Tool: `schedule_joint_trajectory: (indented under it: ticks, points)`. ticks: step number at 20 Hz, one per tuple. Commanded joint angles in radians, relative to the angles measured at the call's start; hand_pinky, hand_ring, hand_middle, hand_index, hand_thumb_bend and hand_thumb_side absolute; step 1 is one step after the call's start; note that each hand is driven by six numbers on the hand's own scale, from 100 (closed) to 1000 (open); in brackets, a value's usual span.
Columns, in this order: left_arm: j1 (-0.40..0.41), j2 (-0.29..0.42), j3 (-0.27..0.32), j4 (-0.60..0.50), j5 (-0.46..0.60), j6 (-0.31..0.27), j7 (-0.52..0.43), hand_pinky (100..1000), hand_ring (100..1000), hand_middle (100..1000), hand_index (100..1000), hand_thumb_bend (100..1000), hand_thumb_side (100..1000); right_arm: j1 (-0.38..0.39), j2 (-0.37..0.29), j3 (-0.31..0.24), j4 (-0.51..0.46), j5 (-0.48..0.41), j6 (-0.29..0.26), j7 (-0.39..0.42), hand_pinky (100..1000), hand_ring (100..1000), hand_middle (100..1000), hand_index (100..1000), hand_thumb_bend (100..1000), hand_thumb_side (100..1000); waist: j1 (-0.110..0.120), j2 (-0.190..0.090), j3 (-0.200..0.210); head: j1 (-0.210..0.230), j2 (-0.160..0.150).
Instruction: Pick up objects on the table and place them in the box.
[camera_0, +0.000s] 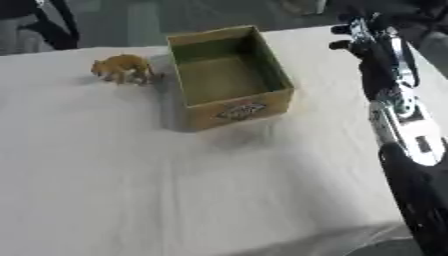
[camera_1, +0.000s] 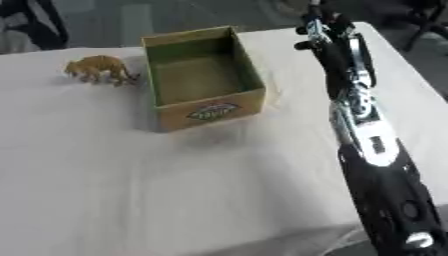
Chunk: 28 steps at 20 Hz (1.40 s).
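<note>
A small orange-brown toy animal (camera_0: 122, 67) stands on the white table, just left of the box and apart from it. The open cardboard box (camera_0: 241, 111) sits at the back centre, with a label on its front wall; its inside shows only its green floor. My right arm runs up the right side from the lower corner. Its hand (camera_1: 320, 29) is at the far right, beyond the box's right rim, and it is open and empty. The left hand shows in neither view.
The white tablecloth (camera_0: 131, 175) spreads wide in front of the box. The table's near edge curves across the lower right corner (camera_0: 350, 240). Dark shapes stand beyond the far edge at the upper left (camera_0: 35, 25).
</note>
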Motion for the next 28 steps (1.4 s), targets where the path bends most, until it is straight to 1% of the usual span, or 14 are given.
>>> schedule_joint_trajectory:
  ticks: [1,3,5,8,11,13,15,17,20,22,25,28]
  points:
    - [-0.049,-0.016,0.026,0.069,-0.056,-0.009,0.032,641,651,633,724,275,100,-0.023,-0.004,0.005,-0.026,-0.009,-0.003,0.01,584,689,680,765,100,460,0.002,-0.015,-0.016,0.023,0.0]
    - [-0.068,-0.038,0.037,0.123,-0.091,-0.008,0.052,643,657,634,725,285,100,-0.03,0.001,0.01,-0.028,-0.011,-0.004,0.016,583,688,680,765,100,459,0.004,-0.012,-0.037,0.043,-0.006]
    - [-0.086,-0.051,0.04,0.176,-0.126,-0.011,0.072,655,673,650,733,373,100,-0.037,0.008,0.014,-0.029,-0.012,-0.004,0.023,584,688,679,765,100,458,0.007,-0.008,-0.058,0.071,-0.009]
    - [-0.105,-0.06,0.049,0.252,-0.175,-0.003,0.11,665,695,674,741,435,100,-0.051,0.022,0.024,-0.033,-0.013,-0.005,0.034,583,686,678,765,100,455,0.014,-0.002,-0.098,0.115,-0.02]
    - [-0.118,-0.065,0.061,0.328,-0.224,0.016,0.144,667,705,693,749,484,100,-0.065,0.03,0.033,-0.035,-0.015,-0.007,0.048,584,687,677,765,100,456,0.023,0.007,-0.141,0.16,-0.034]
    - [-0.124,-0.066,0.071,0.375,-0.256,0.032,0.154,674,717,711,758,540,117,-0.072,0.035,0.036,-0.036,-0.016,-0.008,0.054,583,687,676,765,100,457,0.028,0.014,-0.166,0.184,-0.041]
    - [-0.127,-0.063,0.075,0.416,-0.29,0.047,0.159,681,734,733,775,585,105,-0.077,0.036,0.039,-0.036,-0.017,-0.008,0.058,583,686,676,764,100,459,0.033,0.02,-0.187,0.202,-0.046]
    - [-0.128,-0.057,0.074,0.453,-0.324,0.067,0.151,691,747,750,800,614,100,-0.08,0.036,0.04,-0.036,-0.017,-0.009,0.06,582,685,675,764,100,463,0.039,0.025,-0.204,0.215,-0.048]
    - [-0.132,-0.051,0.074,0.494,-0.372,0.1,0.115,697,753,758,811,638,100,-0.081,0.035,0.041,-0.035,-0.017,-0.01,0.062,582,684,674,764,100,467,0.046,0.03,-0.22,0.226,-0.046]
    - [-0.132,-0.049,0.079,0.507,-0.405,0.114,0.086,701,756,764,820,717,100,-0.081,0.034,0.041,-0.034,-0.017,-0.01,0.062,581,684,673,763,100,470,0.049,0.033,-0.226,0.231,-0.046]
    - [-0.131,-0.048,0.085,0.514,-0.453,0.127,0.04,707,760,769,828,801,100,-0.081,0.034,0.041,-0.034,-0.017,-0.011,0.062,581,684,673,763,100,472,0.051,0.035,-0.229,0.23,-0.044]
    - [-0.13,-0.046,0.094,0.515,-0.498,0.139,-0.004,709,760,769,834,814,100,-0.081,0.035,0.041,-0.033,-0.017,-0.011,0.062,581,683,672,763,100,471,0.052,0.034,-0.229,0.233,-0.043]
